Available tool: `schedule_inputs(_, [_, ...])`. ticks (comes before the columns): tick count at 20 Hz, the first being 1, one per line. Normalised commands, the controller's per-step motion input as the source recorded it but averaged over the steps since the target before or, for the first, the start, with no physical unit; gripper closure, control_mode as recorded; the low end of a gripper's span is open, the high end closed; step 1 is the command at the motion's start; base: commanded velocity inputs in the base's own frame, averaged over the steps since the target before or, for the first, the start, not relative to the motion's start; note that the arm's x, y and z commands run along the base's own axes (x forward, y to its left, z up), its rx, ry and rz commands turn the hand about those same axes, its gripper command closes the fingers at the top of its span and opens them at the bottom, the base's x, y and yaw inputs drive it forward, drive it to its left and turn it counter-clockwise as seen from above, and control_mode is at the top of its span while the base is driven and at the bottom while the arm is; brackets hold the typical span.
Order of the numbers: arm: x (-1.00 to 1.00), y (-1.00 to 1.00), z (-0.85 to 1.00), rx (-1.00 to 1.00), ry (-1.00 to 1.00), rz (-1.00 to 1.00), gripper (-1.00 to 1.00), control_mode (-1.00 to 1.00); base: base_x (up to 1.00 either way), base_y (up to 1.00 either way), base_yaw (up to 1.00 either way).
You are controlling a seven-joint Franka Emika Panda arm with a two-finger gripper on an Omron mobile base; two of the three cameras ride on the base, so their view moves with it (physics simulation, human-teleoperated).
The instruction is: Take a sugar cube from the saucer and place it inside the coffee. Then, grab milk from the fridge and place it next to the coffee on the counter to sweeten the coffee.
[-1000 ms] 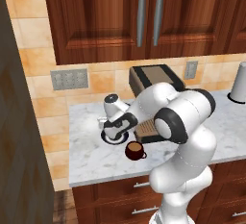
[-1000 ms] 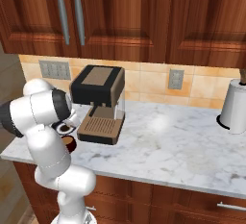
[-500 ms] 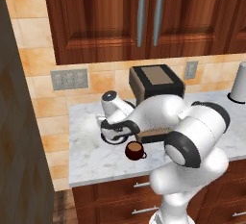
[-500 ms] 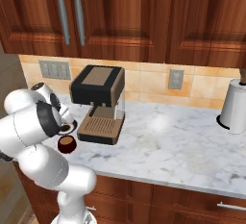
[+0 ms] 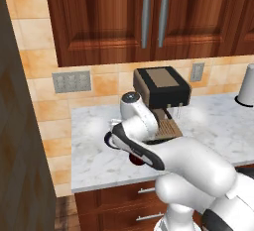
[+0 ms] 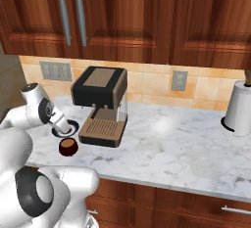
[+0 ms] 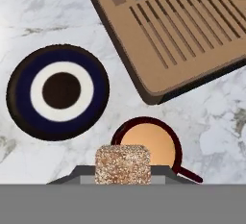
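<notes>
A speckled tan sugar cube (image 7: 122, 164) sits at the bottom middle of the hand view, held between the fingers of the hand (image 7: 122, 177), which is closed on it. Only the dark tips of the fingers peek out on either side of the cube.

Directly beyond the cube, below the hand, stands the coffee (image 7: 148, 143), a dark red-brown cup seen from above with a light tan liquid surface and a thin handle pointing toward the lower right of the hand view. The cube overlaps the near rim of the cup in this view.

To the upper left of the hand is the saucer (image 7: 25, 117), a round plate with a dark navy rim, a white ring and a dark centre. It lies just beside the cup without touching it.

To the upper right is the brown ribbed drip tray of the coffee machine (image 7: 168, 35), close to the cup.

All of these rest on the white marble counter (image 7: 33, 16) with grey veins.

From the right base view, the arm reaches over the saucer (image 6: 71, 123) and cup (image 6: 67, 146), left of the machine (image 6: 100, 104).
</notes>
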Motion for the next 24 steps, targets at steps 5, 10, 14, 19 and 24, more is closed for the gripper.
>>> schedule_inputs(5, [-0.24,-0.38,0.01,0.00,0.01,0.00,1.00,-1.00,0.00,0.00,0.00])
schedule_inputs(10, [0.05,-0.01,-0.20,0.00,0.01,0.00,1.00,-1.00,0.00,0.00,0.00])
schedule_inputs(14, [0.14,0.00,-0.09,0.00,0.00,0.00,1.00,-1.00,0.00,0.00,0.00])
schedule_inputs(19, [0.27,0.03,-0.01,0.00,0.00,-0.01,1.00,-1.00,0.00,0.00,0.00])
schedule_inputs(24, [0.03,0.05,-0.22,0.00,0.03,0.00,-1.00,-1.00,0.00,0.00,0.00])
